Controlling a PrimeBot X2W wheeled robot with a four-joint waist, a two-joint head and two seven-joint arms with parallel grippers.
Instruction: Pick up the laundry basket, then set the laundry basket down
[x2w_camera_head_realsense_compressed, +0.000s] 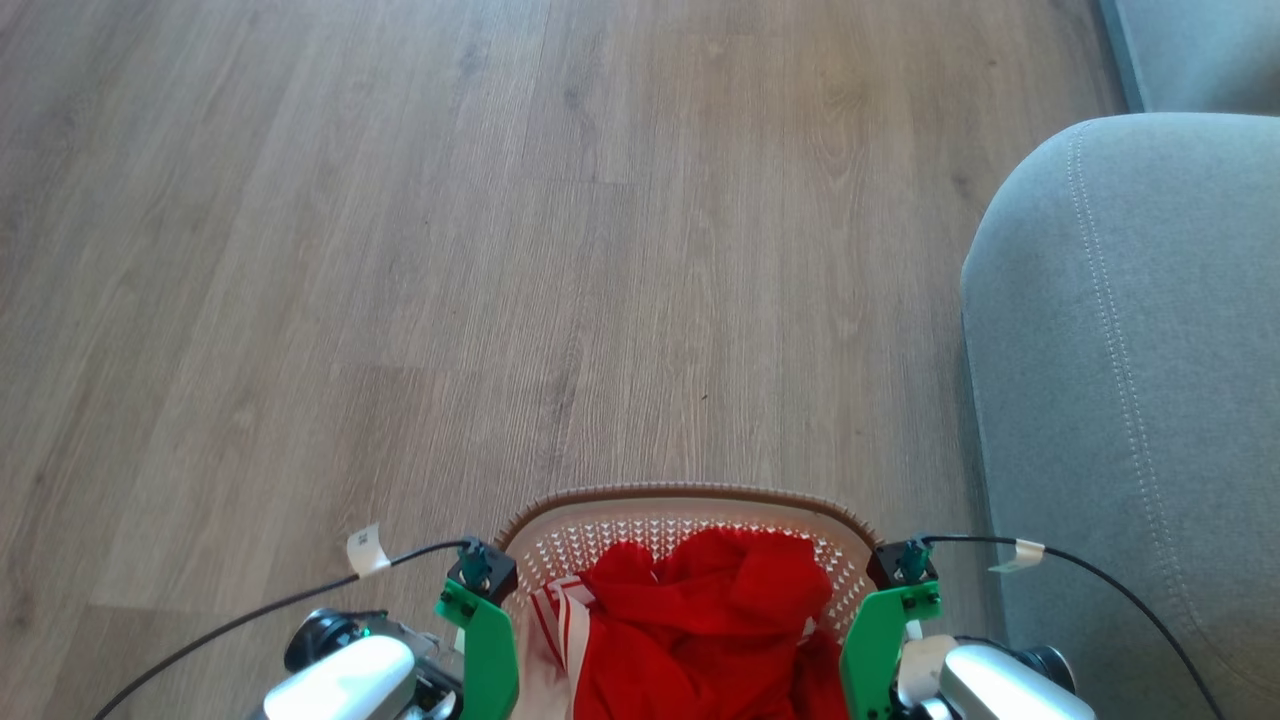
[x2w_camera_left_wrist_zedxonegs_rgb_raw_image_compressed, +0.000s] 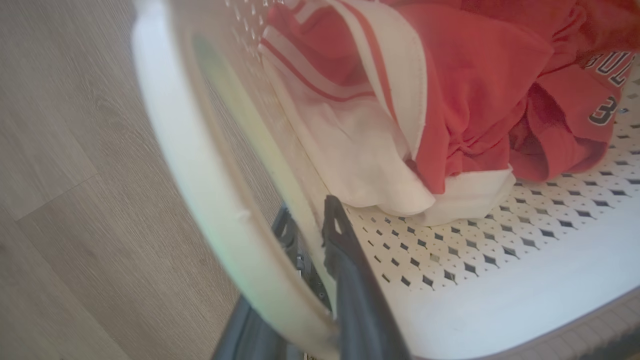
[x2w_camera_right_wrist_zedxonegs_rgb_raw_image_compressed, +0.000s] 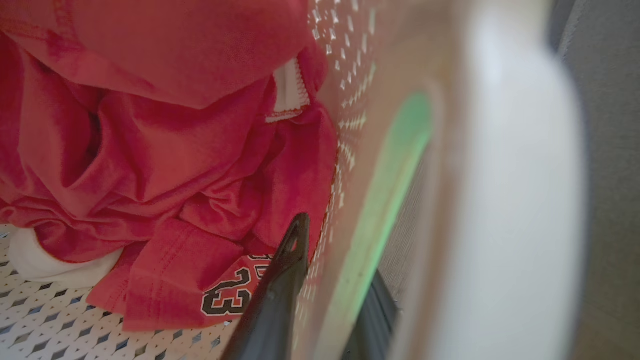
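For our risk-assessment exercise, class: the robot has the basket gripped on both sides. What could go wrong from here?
1. The left end effector and right end effector each seem to pinch the thin wall of the basket; it may slip or tilt.
2. The sofa sits close on the right; the basket or arm might brush it.
3. If it tilts, the heaped clothes could spill.

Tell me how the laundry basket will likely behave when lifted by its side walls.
Probably light: the laundry basket is thin perforated plastic holding only a few clothes. Its walls may flex slightly where the jaws pinch them. The clothes are soft and loose, so they could shift if it tilts.
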